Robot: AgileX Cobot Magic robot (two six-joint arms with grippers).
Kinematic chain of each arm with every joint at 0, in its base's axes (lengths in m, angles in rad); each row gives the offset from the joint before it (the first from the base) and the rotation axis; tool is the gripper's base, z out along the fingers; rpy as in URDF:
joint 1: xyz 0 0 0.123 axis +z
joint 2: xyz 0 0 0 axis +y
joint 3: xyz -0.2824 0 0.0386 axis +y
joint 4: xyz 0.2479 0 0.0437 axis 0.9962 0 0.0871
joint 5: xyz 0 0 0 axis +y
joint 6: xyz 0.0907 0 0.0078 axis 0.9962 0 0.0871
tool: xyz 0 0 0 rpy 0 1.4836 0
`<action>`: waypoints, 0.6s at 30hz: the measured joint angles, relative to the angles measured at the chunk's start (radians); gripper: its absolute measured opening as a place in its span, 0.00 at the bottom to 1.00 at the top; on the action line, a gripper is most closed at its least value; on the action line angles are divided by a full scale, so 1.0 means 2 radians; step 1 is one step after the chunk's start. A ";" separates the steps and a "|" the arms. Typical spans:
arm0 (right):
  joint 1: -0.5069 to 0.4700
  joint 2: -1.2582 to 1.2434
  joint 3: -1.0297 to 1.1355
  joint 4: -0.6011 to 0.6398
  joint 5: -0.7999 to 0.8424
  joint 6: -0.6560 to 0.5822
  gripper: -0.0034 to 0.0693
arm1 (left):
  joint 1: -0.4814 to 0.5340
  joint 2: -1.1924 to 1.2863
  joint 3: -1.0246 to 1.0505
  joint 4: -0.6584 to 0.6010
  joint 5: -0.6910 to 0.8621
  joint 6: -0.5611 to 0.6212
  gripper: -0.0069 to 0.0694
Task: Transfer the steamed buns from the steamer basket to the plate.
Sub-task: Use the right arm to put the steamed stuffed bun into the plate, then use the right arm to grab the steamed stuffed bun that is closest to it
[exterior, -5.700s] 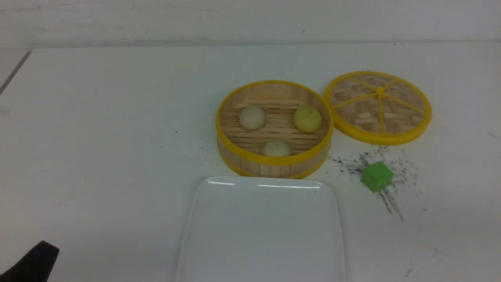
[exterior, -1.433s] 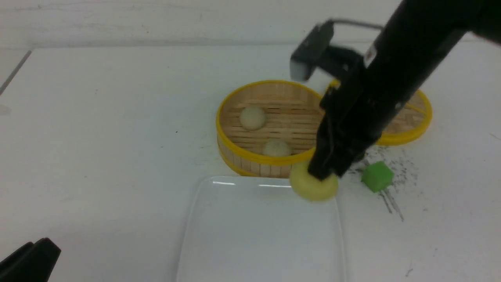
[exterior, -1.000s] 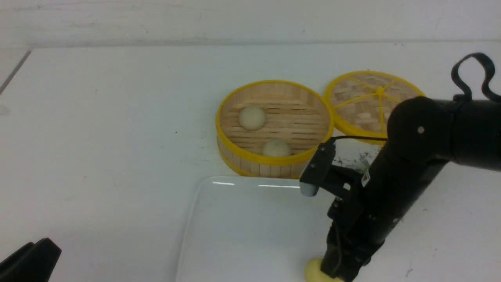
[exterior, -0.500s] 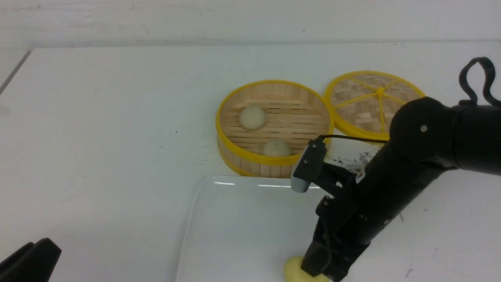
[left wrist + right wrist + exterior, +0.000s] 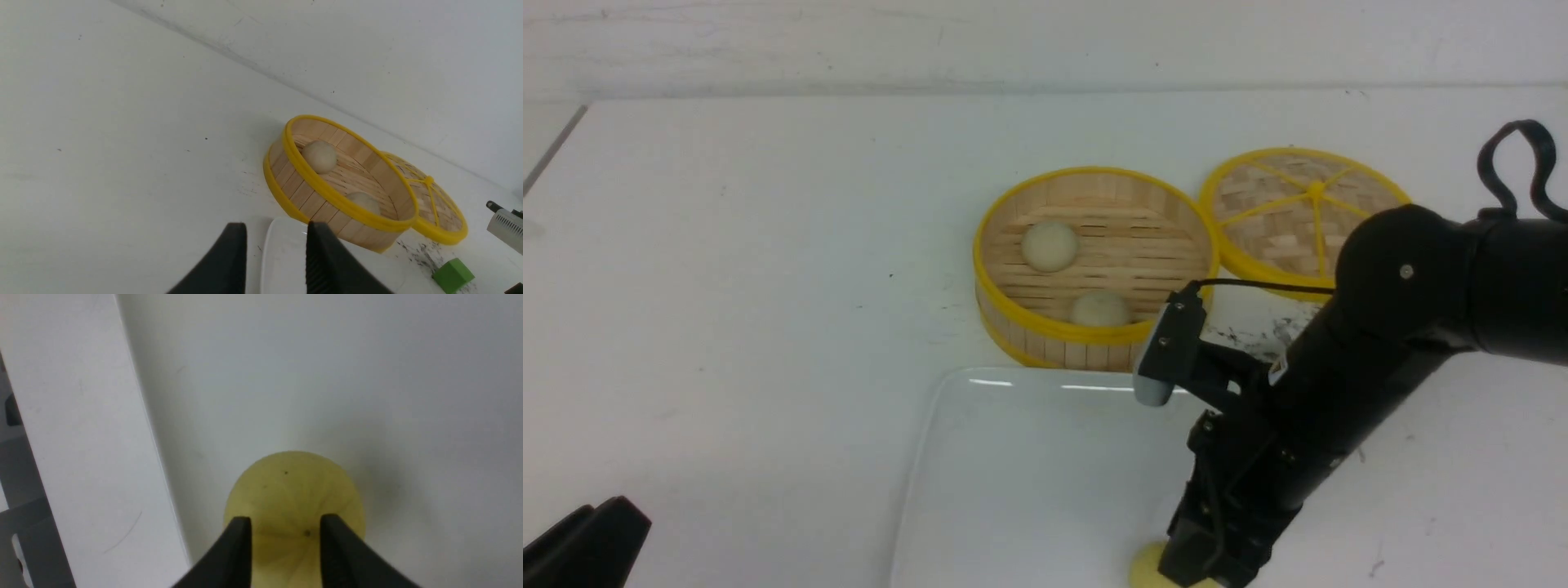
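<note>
The steamer basket (image 5: 1094,339) stands mid-table and holds two off-white steamed buns (image 5: 1049,246) (image 5: 1099,310). The white plate (image 5: 1029,474) lies just in front of it. A pale yellow bun (image 5: 1145,569) rests on the plate's near right part. My right gripper (image 5: 286,522) hangs right over this yellow bun (image 5: 292,482), its fingers parted and open, with the bun wider than the gap between them. My left gripper (image 5: 276,228) is open and empty at the near left, short of the plate's left corner (image 5: 282,253).
The woven basket lid (image 5: 1298,212) lies flat to the right of the basket. A green cube (image 5: 452,275) sits on the dirty patch of table right of the plate, hidden behind my right arm (image 5: 1347,384) in the front view.
My right arm brought the yellow bun from the steamer basket to the plate's near right part. Its jaws have since parted and the bun sits on the plate. The left arm stayed still.
</note>
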 joint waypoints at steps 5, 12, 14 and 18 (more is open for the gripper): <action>0.000 0.000 0.000 0.000 -0.014 0.000 0.62 | 0.000 0.000 0.000 0.000 0.000 0.000 0.41; 0.000 -0.043 -0.014 0.000 -0.085 0.003 0.64 | 0.000 0.000 0.000 0.000 0.000 0.000 0.41; 0.000 -0.072 -0.024 0.000 -0.097 0.007 0.65 | 0.000 0.000 0.000 0.000 0.000 0.000 0.41; 0.000 -0.135 -0.036 -0.007 -0.127 0.009 0.65 | 0.000 0.000 0.000 0.000 0.000 0.000 0.41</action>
